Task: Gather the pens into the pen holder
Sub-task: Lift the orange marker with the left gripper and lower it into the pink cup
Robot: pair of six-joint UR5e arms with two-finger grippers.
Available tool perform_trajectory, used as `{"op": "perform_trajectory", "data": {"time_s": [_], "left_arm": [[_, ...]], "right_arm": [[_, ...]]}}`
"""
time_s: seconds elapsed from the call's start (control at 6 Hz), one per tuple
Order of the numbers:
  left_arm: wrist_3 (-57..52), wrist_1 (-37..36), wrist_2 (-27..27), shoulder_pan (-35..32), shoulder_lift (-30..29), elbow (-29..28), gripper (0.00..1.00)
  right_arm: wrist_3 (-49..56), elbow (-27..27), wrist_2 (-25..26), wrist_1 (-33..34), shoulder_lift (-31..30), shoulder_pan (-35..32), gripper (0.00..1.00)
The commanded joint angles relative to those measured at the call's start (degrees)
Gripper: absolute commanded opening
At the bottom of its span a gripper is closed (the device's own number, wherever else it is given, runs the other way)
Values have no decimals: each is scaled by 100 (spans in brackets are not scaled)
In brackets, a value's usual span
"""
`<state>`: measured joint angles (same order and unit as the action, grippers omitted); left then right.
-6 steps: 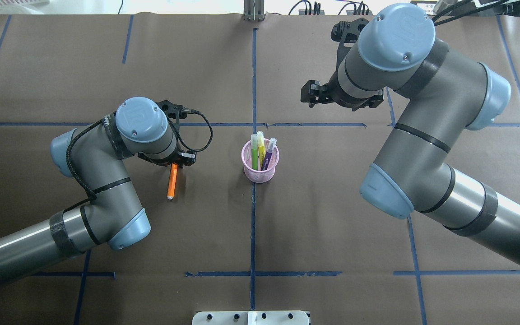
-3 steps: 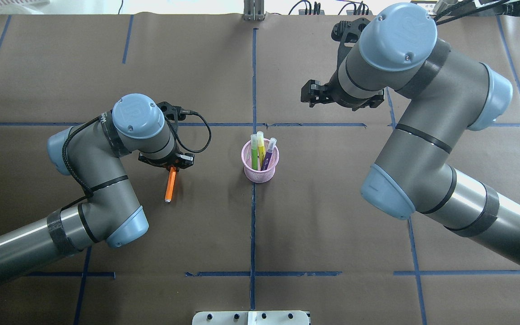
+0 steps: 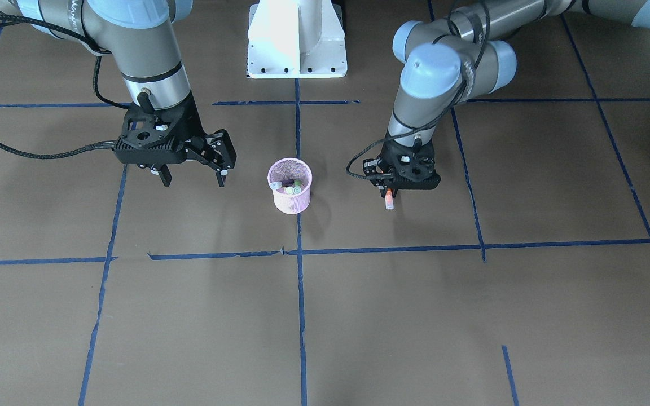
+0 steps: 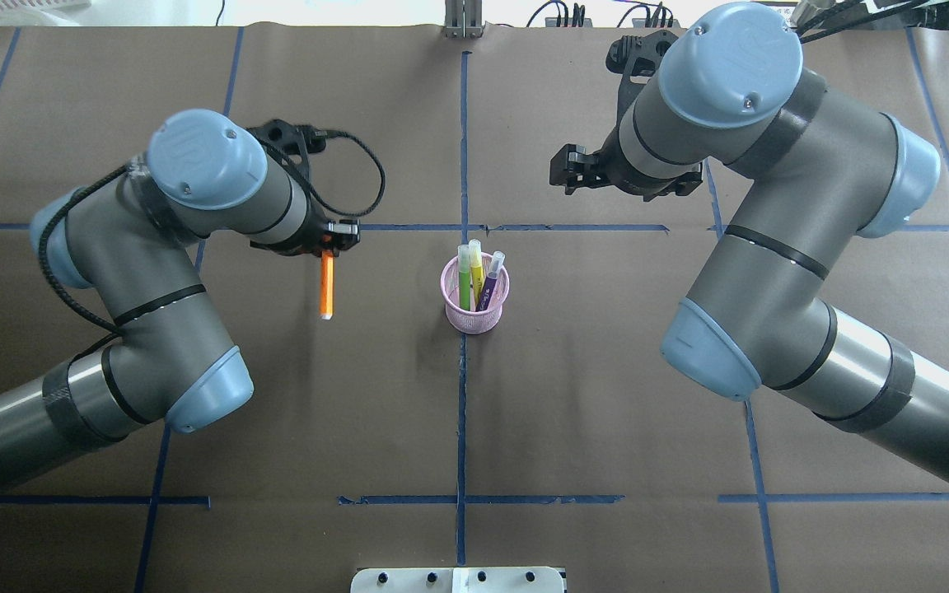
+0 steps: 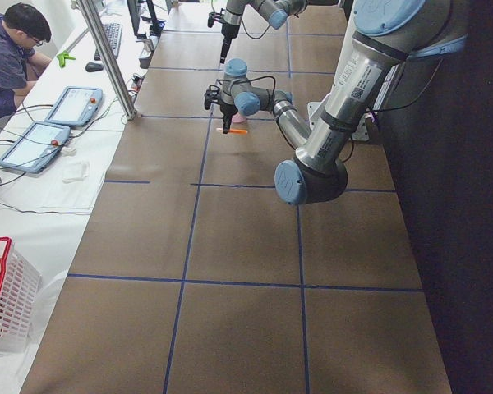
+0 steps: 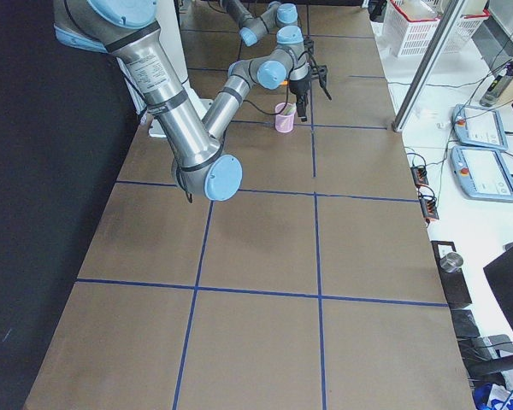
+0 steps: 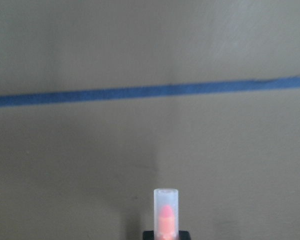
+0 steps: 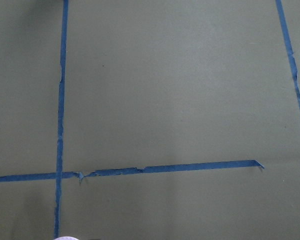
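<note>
Transfer step, prob. last pen: L claw (image 4: 328, 245) clamped on slim orange pen (image 4: 326, 284), held about level above brown paper worktop (image 4: 606, 412), robot-left of round pink wire-mesh holder (image 4: 474, 319). R claw (image 3: 192, 178) wide open, empty. Next: centre over holder's rim, release.

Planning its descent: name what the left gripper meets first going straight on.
The left gripper points down: probably bare table, touched first by the fingertips holding its orange pen; the pen holder stands aside.

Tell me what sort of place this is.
Most likely a robotics lab or test cell: a left arm and right arm work at a table papered brown and gridded with blue tape, while an operator sits at a side bench with tablet-like control pendants.
</note>
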<state>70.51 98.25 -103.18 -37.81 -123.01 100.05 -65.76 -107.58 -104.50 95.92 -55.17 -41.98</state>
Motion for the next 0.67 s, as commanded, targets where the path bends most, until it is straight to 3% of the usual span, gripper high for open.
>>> {"op": "perform_trajectory", "data": {"time_s": [0.0, 0.33, 0.5], "left_arm": [[1223, 19, 1406, 71, -118, 601, 0], [2243, 19, 3042, 911, -223, 797, 0], [2622, 10, 3537, 1151, -328, 710, 0]], "right_arm": [[255, -105, -105, -29, -125, -81, 100], [345, -176, -229, -29, -248, -196, 100], [345, -176, -220, -29, -248, -196, 100]]}}
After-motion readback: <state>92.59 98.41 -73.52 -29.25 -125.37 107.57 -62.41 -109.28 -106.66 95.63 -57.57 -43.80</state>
